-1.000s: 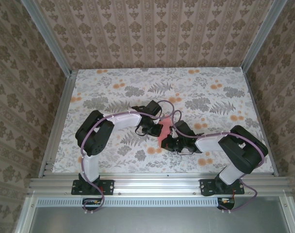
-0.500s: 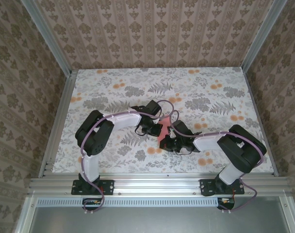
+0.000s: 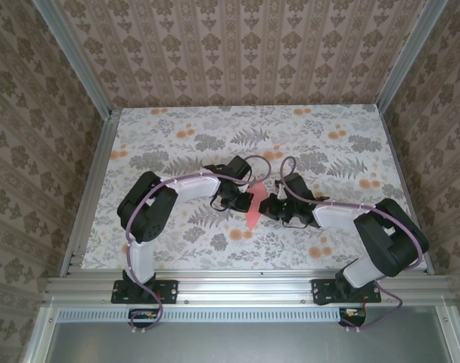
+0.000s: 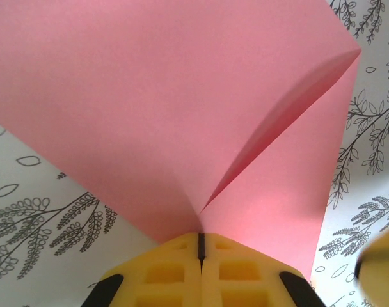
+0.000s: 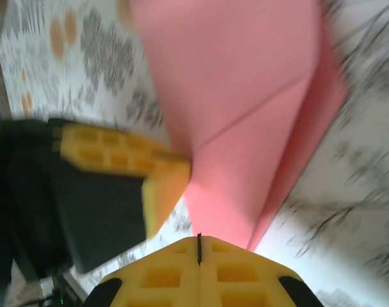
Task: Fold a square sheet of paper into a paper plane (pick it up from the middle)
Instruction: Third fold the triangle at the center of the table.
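Note:
The square sheet of paper [image 3: 252, 215], salmon pink, lies folded into a narrow pointed shape at the middle of the table, its point toward the near edge. My left gripper [image 3: 243, 198] is shut at its left side. In the left wrist view the shut tips [image 4: 200, 238] meet the paper [image 4: 182, 115] where a flap's edge starts. My right gripper [image 3: 268, 206] is shut at the paper's right side. In the right wrist view its shut tips [image 5: 199, 240] hover above the paper [image 5: 246, 115], with the left gripper's fingers [image 5: 130, 160] touching the opposite edge. I cannot tell whether the left pair nips paper.
The table [image 3: 177, 136] has a grey leaf print with orange flowers [image 3: 318, 251]. Patterned walls and aluminium rails [image 3: 90, 189] close it in on three sides. Both arms reach inward, and their cables loop [image 3: 271, 178] just above the paper.
My right gripper has moved from the paper's near end toward the far side, along its right edge. The paper now looks narrower and more pointed. The left arm has stayed put.

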You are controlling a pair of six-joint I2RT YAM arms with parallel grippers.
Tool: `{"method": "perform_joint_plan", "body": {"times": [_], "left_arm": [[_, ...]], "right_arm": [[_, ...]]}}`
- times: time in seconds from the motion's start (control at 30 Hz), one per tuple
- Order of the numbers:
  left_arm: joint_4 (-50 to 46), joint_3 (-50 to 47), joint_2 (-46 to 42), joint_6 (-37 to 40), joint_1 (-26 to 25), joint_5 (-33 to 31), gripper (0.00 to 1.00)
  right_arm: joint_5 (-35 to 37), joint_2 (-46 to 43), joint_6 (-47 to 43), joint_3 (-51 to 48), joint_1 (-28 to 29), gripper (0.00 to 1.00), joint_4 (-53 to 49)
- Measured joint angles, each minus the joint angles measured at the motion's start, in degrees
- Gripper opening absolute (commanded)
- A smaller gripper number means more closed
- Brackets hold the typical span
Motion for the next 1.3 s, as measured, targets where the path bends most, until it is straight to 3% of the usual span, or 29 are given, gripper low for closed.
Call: {"method": "perform_joint_plan", "body": {"times": [0.23,0.6,0.97,1.3], "left_arm": [[-0.2,0.0,0.0,0.0,0.0,-0.1,0.0],[-1.4,0.8,0.3,0.0,0.2,-0.4,0.0],[-1.7,1.9,1.0,0.0,0.2,-0.4,0.0],[-1.6,1.9,1.0,0.2,0.2,-0.4,0.0]], "right_arm": [[-2.4,9.0,-0.3,2.7,-1.3,0.05,2.6],[-0.8,6.1,-5.7,8.1,-2.0,0.07,-6.5],[-0.3,12.6,-7.5,11.5,-3.9,0.07,-7.1],[-2.1,12.7,-7.6,11.5,-5.5,0.07,-6.8]]}}
